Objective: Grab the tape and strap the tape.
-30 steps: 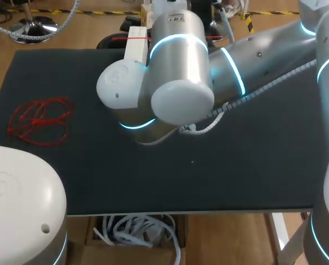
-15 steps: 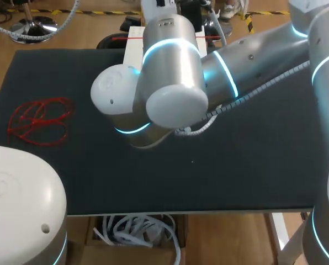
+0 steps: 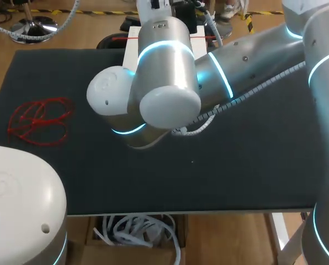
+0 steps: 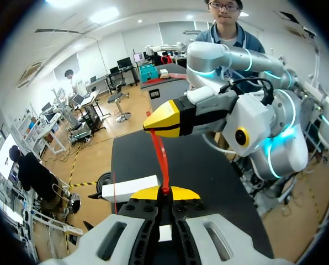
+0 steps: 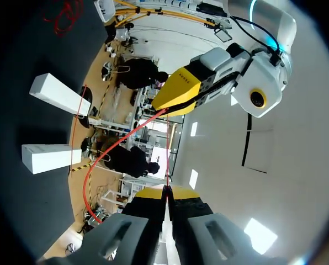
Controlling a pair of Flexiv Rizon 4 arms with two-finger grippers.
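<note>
The red tape [image 4: 160, 157] hangs as two strands in the air over the dark counter [image 3: 253, 165], held at both ends. The left pincer [image 4: 164, 192] is closed tight on one end and the right pincer [image 5: 167, 192] is closed tight on the other, their yellow tips facing each other. Two white blocks [image 5: 58, 94] stand at the counter's far edge, and a loose red tangle [image 3: 40, 118] lies on the counter toward my left side.
</note>
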